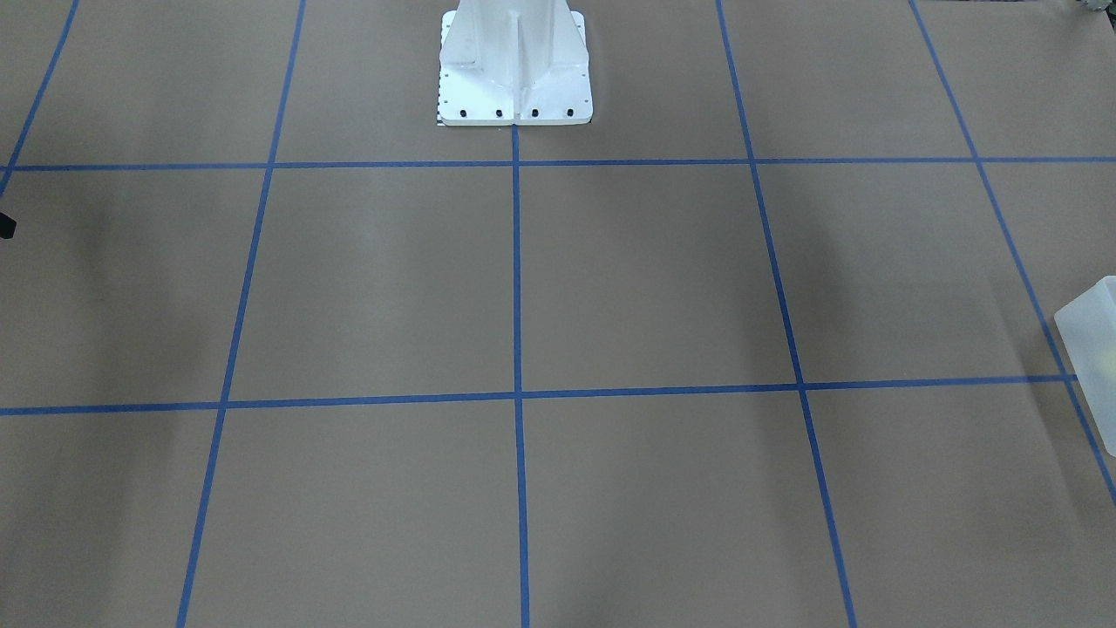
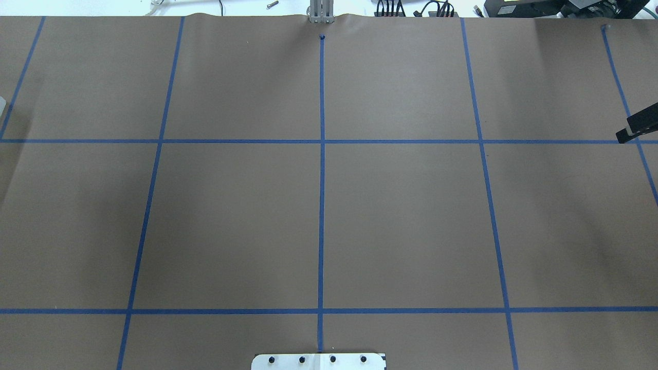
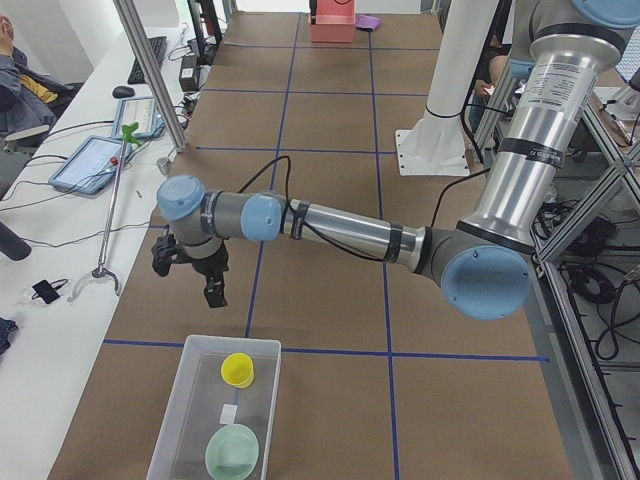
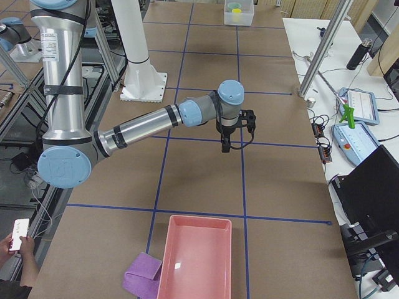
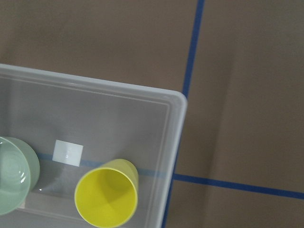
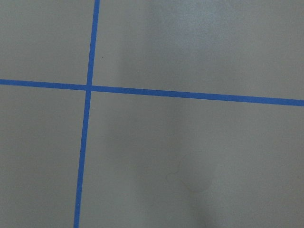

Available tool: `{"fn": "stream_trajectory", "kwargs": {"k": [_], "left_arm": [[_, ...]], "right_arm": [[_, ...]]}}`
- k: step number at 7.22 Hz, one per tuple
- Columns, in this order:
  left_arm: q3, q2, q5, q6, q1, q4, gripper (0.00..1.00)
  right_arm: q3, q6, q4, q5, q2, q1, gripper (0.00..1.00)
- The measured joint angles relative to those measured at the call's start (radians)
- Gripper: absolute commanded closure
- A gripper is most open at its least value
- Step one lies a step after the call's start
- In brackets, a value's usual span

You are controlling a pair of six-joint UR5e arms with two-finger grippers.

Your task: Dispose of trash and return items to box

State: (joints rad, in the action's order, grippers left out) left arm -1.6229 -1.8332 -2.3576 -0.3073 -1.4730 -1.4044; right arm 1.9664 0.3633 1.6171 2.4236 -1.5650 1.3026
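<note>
Left claw (image 3: 210, 290) near box (image 3: 172, 425), label (image 5: 67, 152) blank

Surface: one long table (image 2: 401, 216) covered in brown paper, with a slight ripple along the far edge.
Markings: blue tape lines (image 2: 322, 180) stuck on the paper, cutting it into large rectangles.
Middle, robot's side: a white base plate (image 1: 514, 100), bolted down where a tape line ends.
Robot's left end: the milky box (image 3: 230, 340), flat, lying over a tape line.
Robot's right end: a pink tray (image 4: 199, 268); a purple cloth (image 4: 142, 274) touches its robot-side wall.

The box (image 5: 95, 81) is smooth translucent plastic, on matt paper (image 2: 401, 216).
</note>
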Motion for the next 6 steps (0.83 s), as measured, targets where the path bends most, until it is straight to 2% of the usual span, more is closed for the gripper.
{"fn": "stream_trajectory", "kwargs": {"k": [2, 3, 4, 6], "left_arm": [[-0.321, 0.103, -0.011, -0.175, 0.127, 0.008, 0.02], [-0.422, 0.130, -0.013, -0.258, 0.177, 0.005, 0.02], [-0.474, 0.156, -0.015, -0.298, 0.199, -0.009, 0.02], [-0.477, 0.184, -0.015, -0.319, 0.213, -0.066, 0.02]], "right_arm": [[0.052, -0.001, 0.002, -0.021, -0.037, 0.004, 0.00], [0.086, -0.002, 0.002, -0.040, -0.074, 0.004, 0.00], [0.116, -0.003, 0.003, -0.053, -0.099, 0.006, 0.00], [0.138, -0.002, 0.011, -0.065, -0.073, -0.004, 0.00]]}}
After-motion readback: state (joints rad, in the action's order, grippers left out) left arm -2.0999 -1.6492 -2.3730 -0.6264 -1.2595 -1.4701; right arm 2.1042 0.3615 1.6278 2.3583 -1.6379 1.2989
